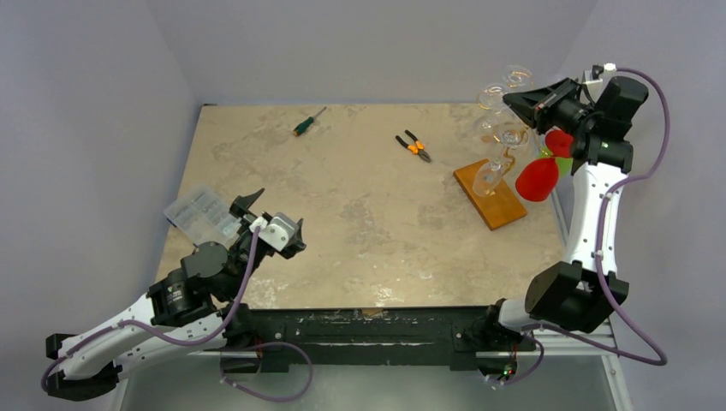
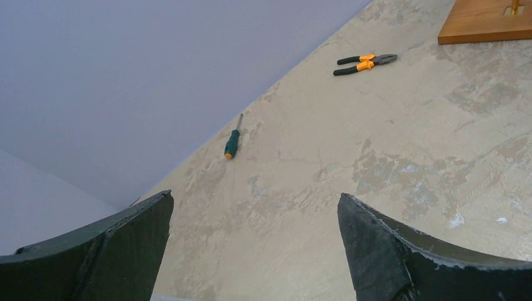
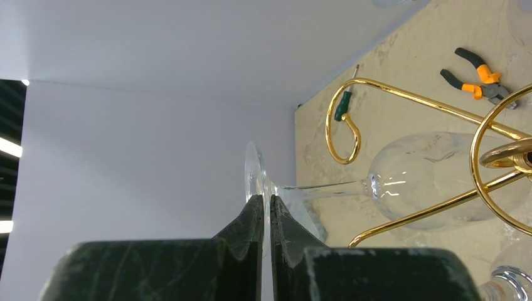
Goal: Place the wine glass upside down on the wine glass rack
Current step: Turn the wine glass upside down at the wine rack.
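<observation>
Wine glass [image 3: 426, 169], held upside down among the gold curls of the rack [image 3: 342, 135] at the far right corner of the table [image 1: 360, 223]. My right tool [image 3: 266, 204] is clenched on its foot rim. I judge it light, slick and brittle, so gentle pressure. Left tool [image 2: 254, 207] hangs released.

left arm [image 1: 128, 330] raised | left gripper [image 2: 254, 200] spread wide | right arm [image 1: 591, 205] raised | right gripper [image 3: 265, 204] clamped on wine glass [image 3: 426, 169] foot
</observation>
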### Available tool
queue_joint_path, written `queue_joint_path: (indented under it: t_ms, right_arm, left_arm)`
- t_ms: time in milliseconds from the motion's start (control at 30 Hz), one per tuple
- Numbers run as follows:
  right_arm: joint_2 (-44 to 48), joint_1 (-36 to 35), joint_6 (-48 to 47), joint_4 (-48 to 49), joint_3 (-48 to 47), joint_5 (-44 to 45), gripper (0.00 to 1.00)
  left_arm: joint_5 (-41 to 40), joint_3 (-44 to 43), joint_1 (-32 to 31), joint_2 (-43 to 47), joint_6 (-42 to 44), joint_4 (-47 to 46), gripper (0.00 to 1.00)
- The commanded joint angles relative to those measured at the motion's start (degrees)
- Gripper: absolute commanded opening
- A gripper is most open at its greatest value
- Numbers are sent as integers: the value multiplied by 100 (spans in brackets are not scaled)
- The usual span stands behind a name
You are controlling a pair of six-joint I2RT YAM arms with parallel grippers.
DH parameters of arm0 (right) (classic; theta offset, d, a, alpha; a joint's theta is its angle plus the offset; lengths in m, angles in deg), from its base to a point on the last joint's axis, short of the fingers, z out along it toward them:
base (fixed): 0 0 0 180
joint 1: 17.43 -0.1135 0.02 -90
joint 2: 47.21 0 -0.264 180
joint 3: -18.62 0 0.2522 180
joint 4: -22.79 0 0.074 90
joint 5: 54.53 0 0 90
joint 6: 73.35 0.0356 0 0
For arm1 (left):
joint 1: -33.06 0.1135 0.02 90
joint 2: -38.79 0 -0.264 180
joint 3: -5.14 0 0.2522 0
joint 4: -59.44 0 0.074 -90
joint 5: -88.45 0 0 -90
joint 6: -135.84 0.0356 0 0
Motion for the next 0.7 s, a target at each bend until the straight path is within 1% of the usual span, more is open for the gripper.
queue_joint_path:
  t_ms: [0,667]
  right_arm:
    - [-11,54,190,485,-308,50,0]
    - [-198,129,367,676,-428,150,0]
  left_arm:
    - [59,32,28,16,-72,-178,100]
    - [63,63,52,29,-26,-194,100]
